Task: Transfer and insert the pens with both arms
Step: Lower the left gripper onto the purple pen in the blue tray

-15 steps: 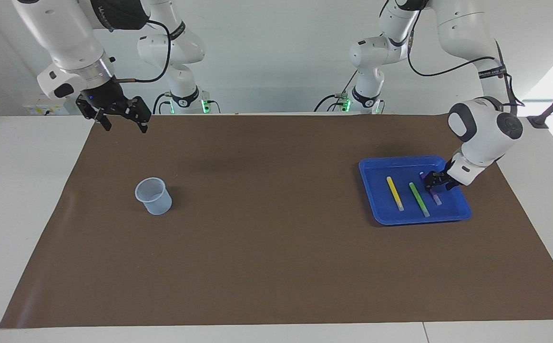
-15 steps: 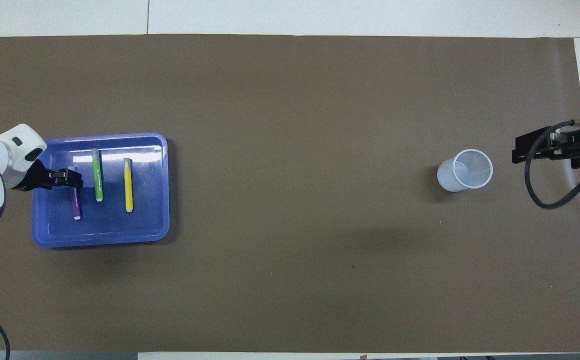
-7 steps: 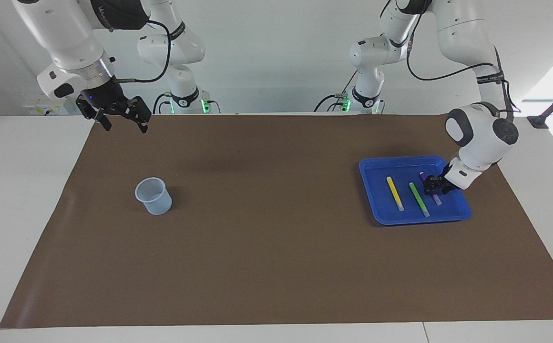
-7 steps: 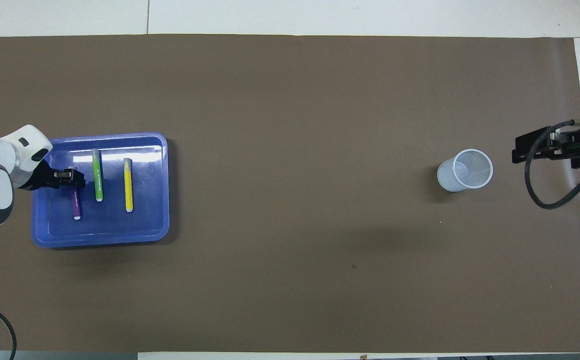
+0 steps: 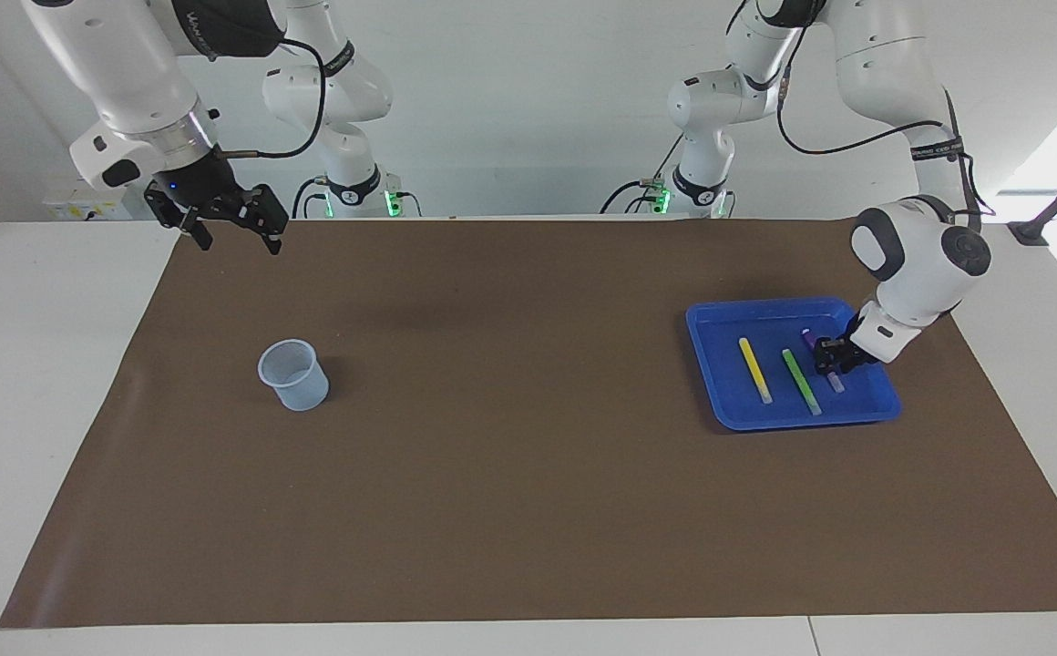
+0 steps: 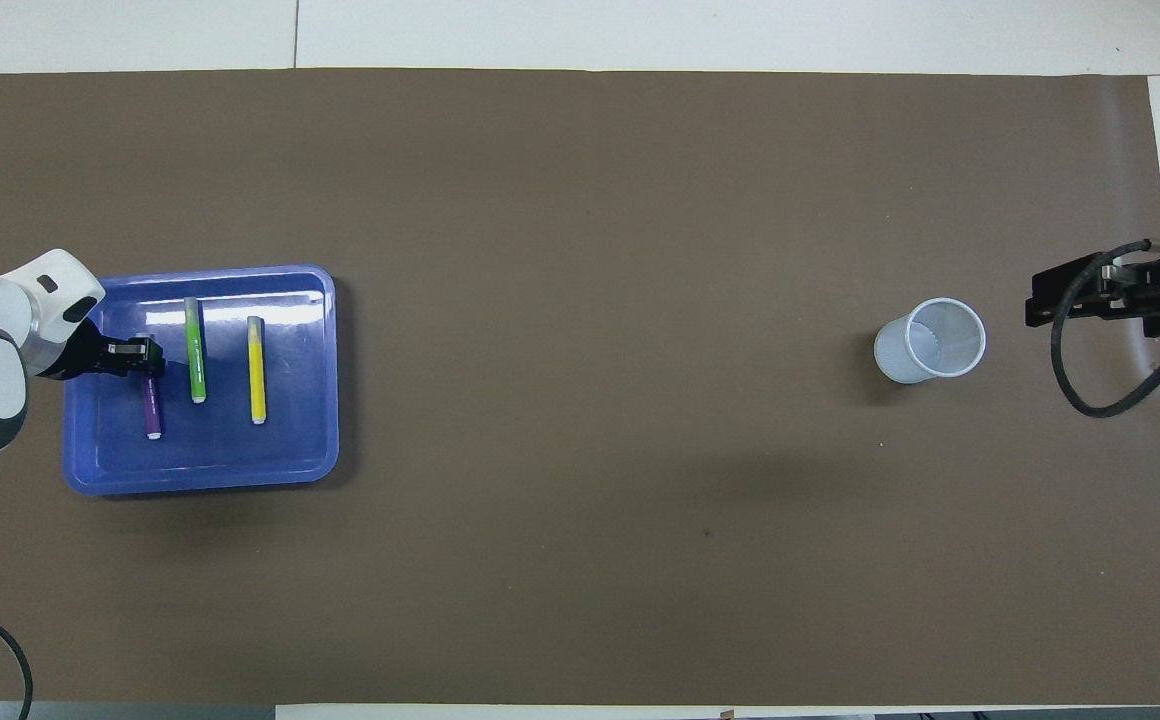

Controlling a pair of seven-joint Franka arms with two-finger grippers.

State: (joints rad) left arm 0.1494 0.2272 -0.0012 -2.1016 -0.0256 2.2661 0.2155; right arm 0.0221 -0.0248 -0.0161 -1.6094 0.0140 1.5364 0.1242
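Note:
Three pens lie side by side in a blue tray (image 5: pixel 709 357) (image 6: pixel 292 442) at the left arm's end: yellow (image 5: pixel 754 369) (image 6: pixel 256 370), green (image 5: pixel 801 381) (image 6: pixel 195 352) and purple (image 5: pixel 836 382) (image 6: pixel 151 406). My left gripper (image 5: pixel 831 357) (image 6: pixel 145 355) is down in the tray at the purple pen and hides part of it. The pen still lies in the tray. My right gripper (image 5: pixel 239 239) (image 6: pixel 1105 298) is open and empty, held in the air over the mat's edge at the right arm's end, where that arm waits.
A translucent cup (image 5: pixel 292 374) (image 6: pixel 930 340) stands upright on the brown mat (image 5: pixel 510 437) toward the right arm's end. The white bases of my two arms, with green lights (image 5: pixel 346 137) (image 5: pixel 702 118), stand at the robots' edge. A black cable (image 6: pixel 1070 385) hangs from the right wrist.
My left arm has drawn in and settled its gripper lower onto the purple pen; in the last half second it barely moved. The right arm and the pens have not moved.

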